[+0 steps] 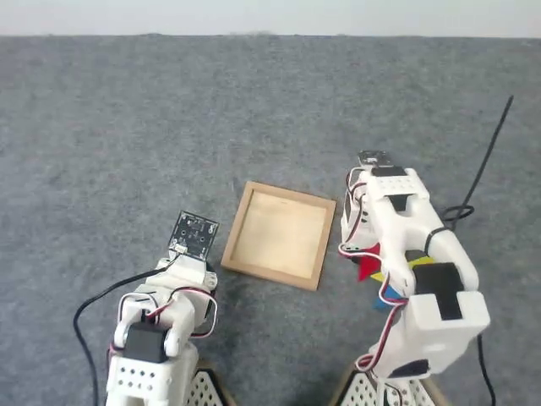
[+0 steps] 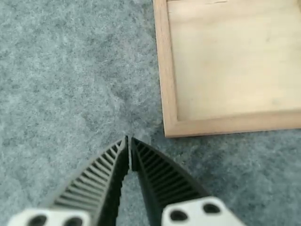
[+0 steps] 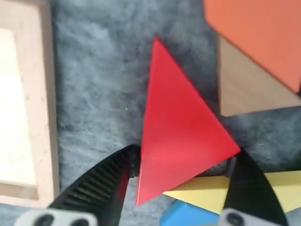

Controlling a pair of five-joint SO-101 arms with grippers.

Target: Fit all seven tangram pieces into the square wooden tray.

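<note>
The square wooden tray (image 1: pixel 279 235) lies empty in the middle of the grey carpet. In the right wrist view my right gripper (image 3: pixel 183 160) is shut on a red triangle (image 3: pixel 178 122), with a finger against each side of it. The triangle sits just beside the tray's rim (image 3: pixel 42 117) and overlaps a yellow piece (image 3: pixel 221 193). A blue piece (image 3: pixel 188 216), an orange piece (image 3: pixel 263 33) and a plain wood triangle (image 3: pixel 244 89) lie around it. My left gripper (image 2: pixel 128 140) is shut on nothing, low over the carpet by the tray's corner (image 2: pixel 169 127).
In the high view the right arm (image 1: pixel 406 245) covers most of the pieces; red (image 1: pixel 369 266), yellow (image 1: pixel 378 277) and blue (image 1: pixel 389 296) edges peek out beside it. The left arm (image 1: pixel 161 313) stands left of the tray. Open carpet stretches beyond the tray.
</note>
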